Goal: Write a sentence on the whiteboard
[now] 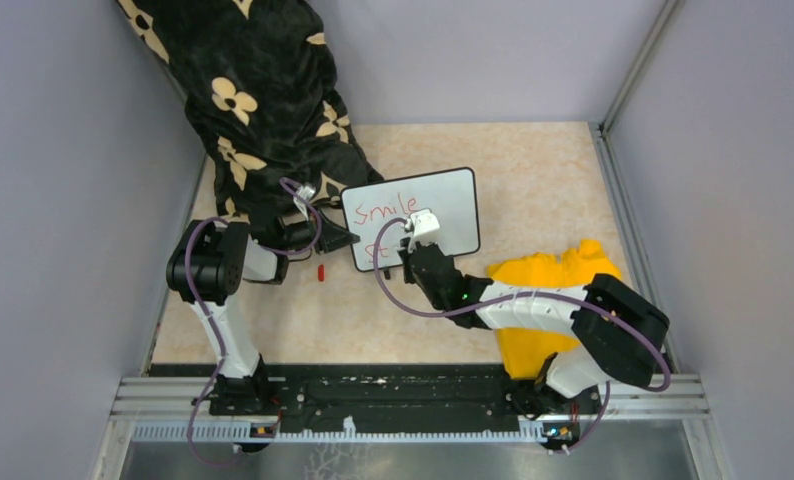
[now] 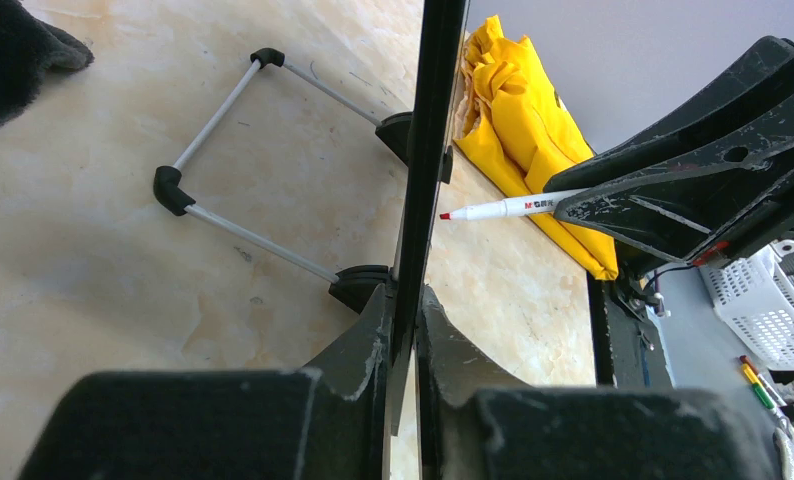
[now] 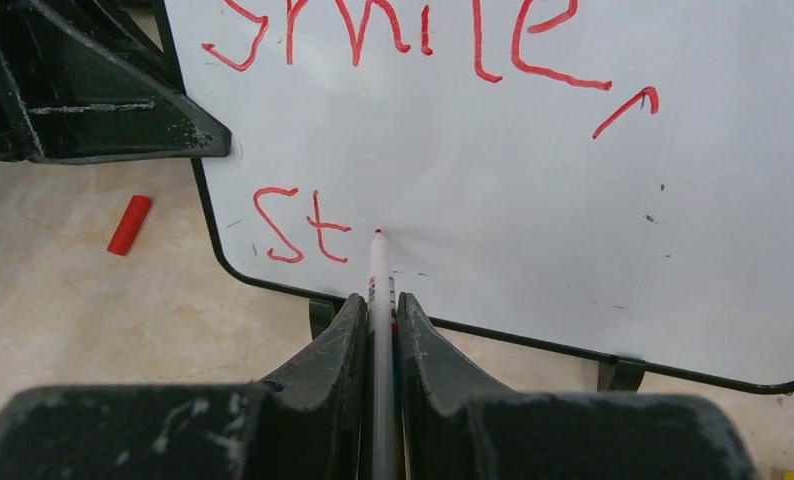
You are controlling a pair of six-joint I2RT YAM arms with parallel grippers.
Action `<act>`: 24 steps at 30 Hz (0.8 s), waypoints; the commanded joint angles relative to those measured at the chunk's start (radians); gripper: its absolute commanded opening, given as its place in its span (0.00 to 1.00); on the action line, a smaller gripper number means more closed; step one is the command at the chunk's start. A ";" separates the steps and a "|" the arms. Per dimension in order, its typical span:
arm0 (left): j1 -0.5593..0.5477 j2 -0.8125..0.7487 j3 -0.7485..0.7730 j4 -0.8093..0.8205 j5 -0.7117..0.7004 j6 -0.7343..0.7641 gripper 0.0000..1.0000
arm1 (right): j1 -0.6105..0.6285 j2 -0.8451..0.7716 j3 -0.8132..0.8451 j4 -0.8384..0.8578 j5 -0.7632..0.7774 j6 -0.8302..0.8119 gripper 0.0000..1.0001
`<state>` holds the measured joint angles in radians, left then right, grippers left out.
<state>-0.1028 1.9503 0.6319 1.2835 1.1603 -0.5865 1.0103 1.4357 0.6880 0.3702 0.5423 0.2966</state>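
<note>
The whiteboard [image 1: 451,200] stands tilted near the middle of the table [image 1: 553,160], propped on its wire stand [image 2: 228,110]. The left gripper [image 2: 403,310] is clamped narrowly on the board's left edge. The right gripper [image 3: 380,305] is closed on a white marker [image 3: 379,270], whose red tip seems to touch the board just right of the letters. The sentence [image 3: 319,226] so far reads "Smile," with "St" beneath it. A red cap [image 3: 129,224] lies on the table left of the board. A yellow cloth [image 1: 548,275] lies to the right, and a black flowered fabric [image 1: 263,100] at the far left.
</note>
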 commanded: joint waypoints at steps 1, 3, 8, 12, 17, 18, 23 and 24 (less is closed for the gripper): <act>-0.006 0.022 -0.001 -0.082 -0.017 0.017 0.00 | -0.012 0.012 0.054 0.039 0.032 -0.007 0.00; -0.006 0.021 -0.002 -0.081 -0.017 0.017 0.00 | -0.012 0.021 0.064 0.036 0.031 -0.009 0.00; -0.006 0.021 -0.001 -0.082 -0.017 0.017 0.00 | -0.012 0.034 0.075 0.044 0.025 -0.018 0.00; -0.006 0.022 -0.001 -0.082 -0.017 0.017 0.00 | -0.013 0.043 0.077 0.050 0.004 -0.018 0.00; -0.006 0.022 0.000 -0.082 -0.017 0.017 0.00 | -0.012 0.062 0.077 0.032 -0.019 -0.012 0.00; -0.006 0.022 0.000 -0.082 -0.017 0.017 0.00 | -0.013 0.064 0.075 0.026 -0.021 -0.008 0.00; -0.006 0.022 0.000 -0.082 -0.017 0.016 0.00 | -0.013 0.064 0.051 0.007 -0.028 0.010 0.00; -0.006 0.022 -0.001 -0.082 -0.017 0.017 0.00 | -0.013 0.062 0.045 0.001 -0.028 0.012 0.00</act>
<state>-0.1028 1.9503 0.6319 1.2827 1.1599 -0.5865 1.0096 1.4868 0.7223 0.3733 0.5125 0.2924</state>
